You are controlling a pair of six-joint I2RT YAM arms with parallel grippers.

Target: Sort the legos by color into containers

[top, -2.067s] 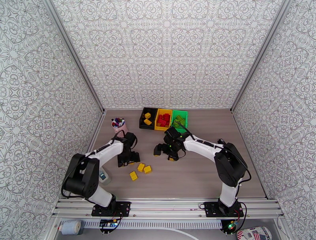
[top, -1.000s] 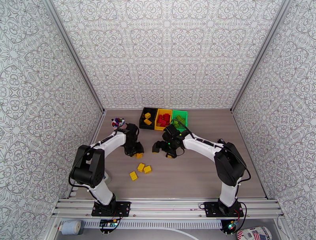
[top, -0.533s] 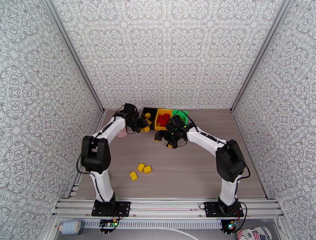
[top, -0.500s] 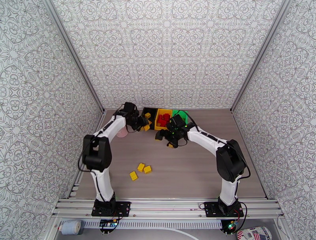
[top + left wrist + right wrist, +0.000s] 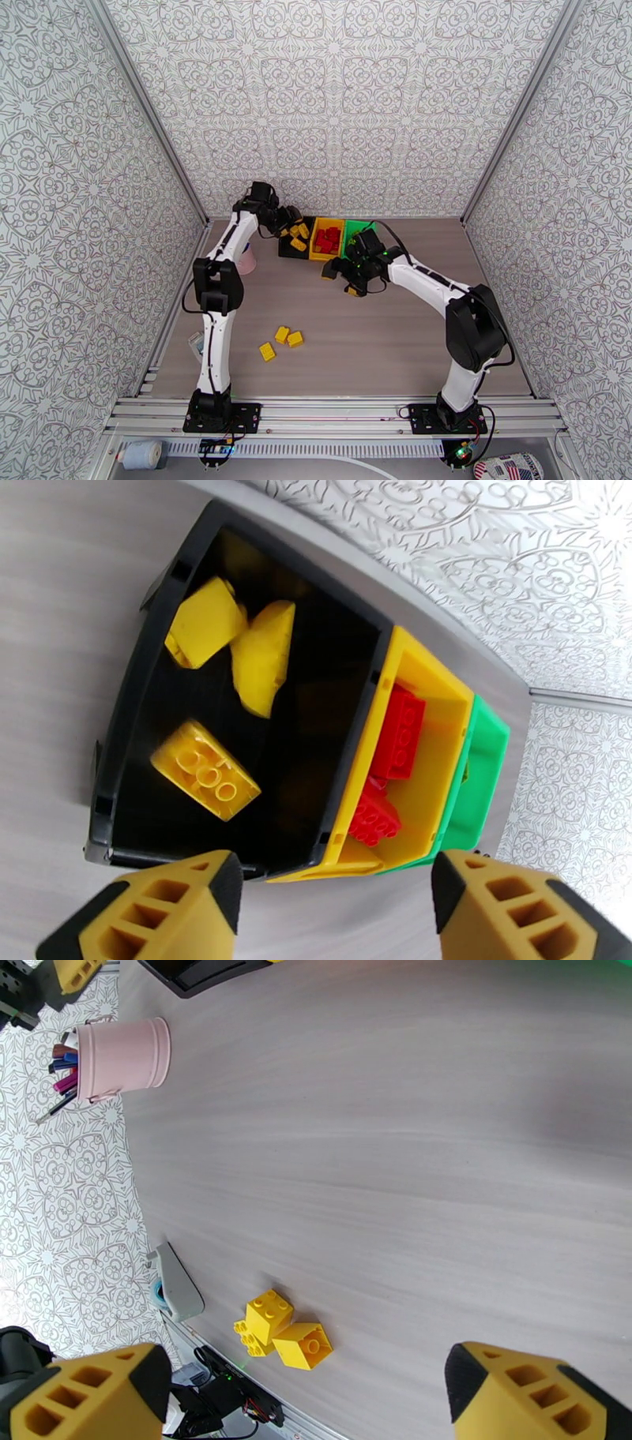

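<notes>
The left gripper (image 5: 333, 881) is held above the black bin (image 5: 130, 740), and its jaws are seen well apart with nothing between them. Three yellow bricks (image 5: 204, 768) are found inside this bin: one is lying alone on the floor of the bin, and the two others are touching each other closer to the far wall. The yellow bin (image 5: 430, 796) is placed against the black one, and red bricks (image 5: 399, 733) are seen in it. The green bin (image 5: 483, 784) is set just beside the yellow bin, at the end of the row; what it contains cannot be told. The row is placed at the far edge of the table (image 5: 411, 339). The right gripper (image 5: 308, 1382) is held over bare wood near the front of the bins, widely opened and empty. Three loose yellow legos (image 5: 304, 1345) are grouped closely together on the table, well apart from the bins and nearer to the arm bases. A pink cup (image 5: 122, 1059) with pens is seen near the left wall.
</notes>
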